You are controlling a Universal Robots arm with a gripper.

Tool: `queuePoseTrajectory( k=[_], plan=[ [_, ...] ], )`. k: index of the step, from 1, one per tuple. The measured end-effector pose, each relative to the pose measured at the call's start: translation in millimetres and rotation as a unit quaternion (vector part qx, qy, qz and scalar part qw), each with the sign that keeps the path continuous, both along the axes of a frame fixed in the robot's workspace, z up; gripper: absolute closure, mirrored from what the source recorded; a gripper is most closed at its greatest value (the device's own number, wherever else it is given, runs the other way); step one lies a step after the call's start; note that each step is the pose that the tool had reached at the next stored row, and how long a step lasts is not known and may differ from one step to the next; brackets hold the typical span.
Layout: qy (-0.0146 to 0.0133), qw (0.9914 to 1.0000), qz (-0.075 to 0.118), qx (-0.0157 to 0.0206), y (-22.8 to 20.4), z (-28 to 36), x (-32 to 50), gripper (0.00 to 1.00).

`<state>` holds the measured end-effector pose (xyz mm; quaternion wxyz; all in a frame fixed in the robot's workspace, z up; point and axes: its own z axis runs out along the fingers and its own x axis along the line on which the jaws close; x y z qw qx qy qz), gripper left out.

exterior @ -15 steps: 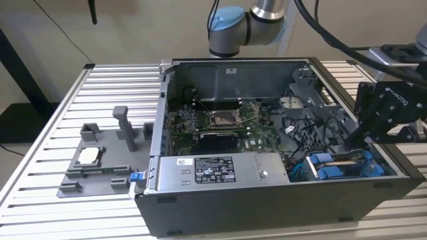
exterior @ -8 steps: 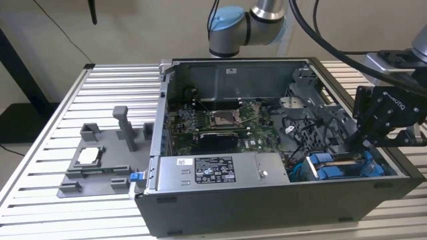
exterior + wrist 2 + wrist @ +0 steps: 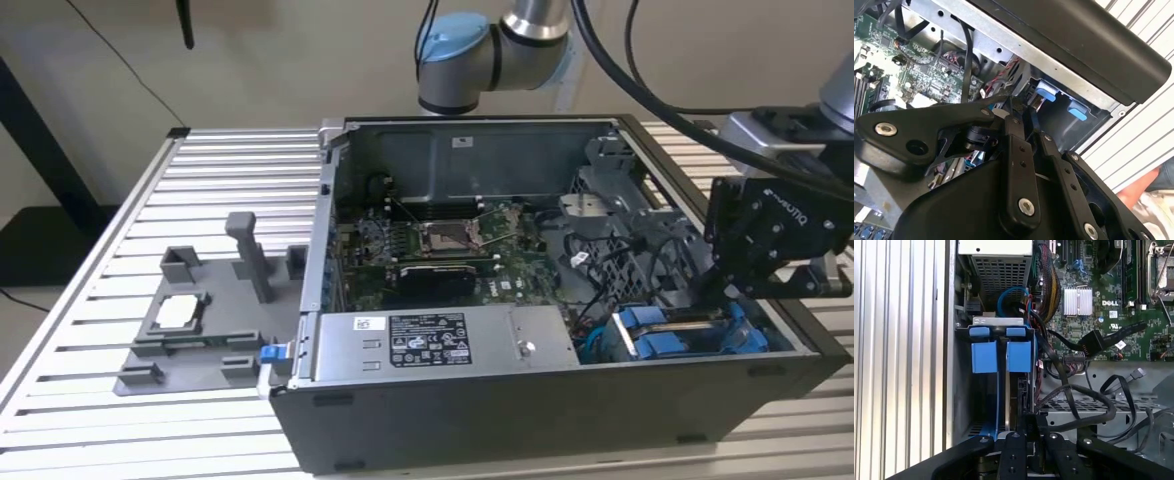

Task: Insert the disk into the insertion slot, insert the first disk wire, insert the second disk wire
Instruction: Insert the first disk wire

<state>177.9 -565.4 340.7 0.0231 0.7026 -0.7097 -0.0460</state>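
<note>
The disk (image 3: 1020, 392) stands edge-on inside the insertion slot (image 3: 965, 390), a grey metal bay with blue fittings (image 3: 985, 357) at its far end. In the exterior view the disk (image 3: 681, 327) shows between blue tabs at the case's front corner, on that view's right. My gripper (image 3: 1029, 424) hangs right over the bay, its black fingers pinched together on a disk wire's connector beside the disk's near edge. The second wrist view has the gripper (image 3: 1023, 112) pointing at the blue fittings (image 3: 1046, 93). From outside, the gripper (image 3: 721, 295) hovers just above the bay.
Loose black cables with connectors (image 3: 1091, 345) lie beside the bay, over the motherboard (image 3: 447, 245). The silver power-supply box (image 3: 441, 340) sits along the case front. A grey fixture (image 3: 200, 320) rests on the slatted table. A hand (image 3: 1139, 190) shows outside the case.
</note>
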Motion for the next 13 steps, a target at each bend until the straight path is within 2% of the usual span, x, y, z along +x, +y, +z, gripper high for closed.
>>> queuePoseTrajectory(
  k=[13],
  plan=[
    [0.0001, 0.99992, -0.013, 0.0, -2.4, -1.5, 1.1, 0.81]
  ],
)
